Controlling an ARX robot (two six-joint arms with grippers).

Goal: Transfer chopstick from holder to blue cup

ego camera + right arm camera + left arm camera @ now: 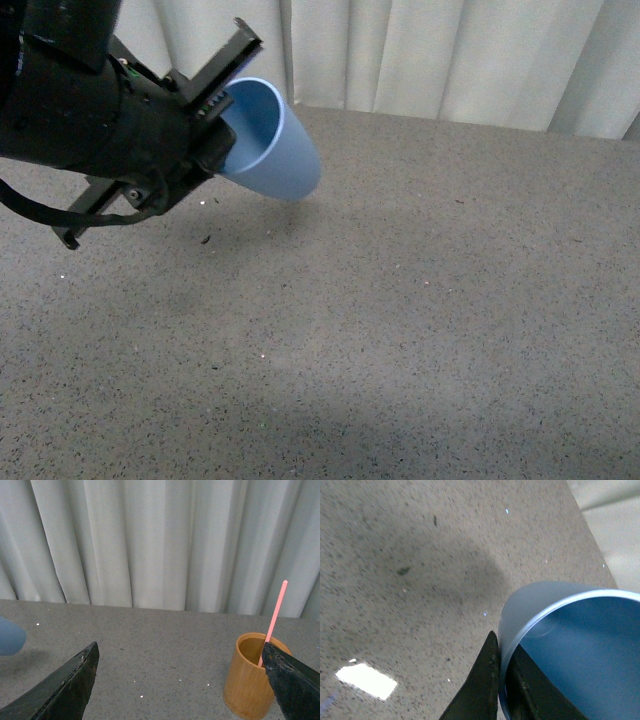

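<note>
My left gripper [215, 125] holds the light-blue cup [272, 140] in the air at the back left of the table, tilted with its base pointing right and down. In the left wrist view the jaws pinch the blue cup [580, 650] by its rim, one finger [480, 685] outside and one inside. A single pink chopstick [275, 616] leans in a round bamboo holder [252, 677], shown only by the right wrist view. My right gripper [180, 652] hangs open in front of the holder, one finger [292, 680] overlapping its edge. The cup's base [10, 636] peeks in at that view's edge.
A grey speckled tabletop [420, 300] spreads out under both arms, with the cup's shadow [250, 225] below the cup. A pleated white curtain [420, 55] closes off the back edge. The right arm and holder are outside the front view.
</note>
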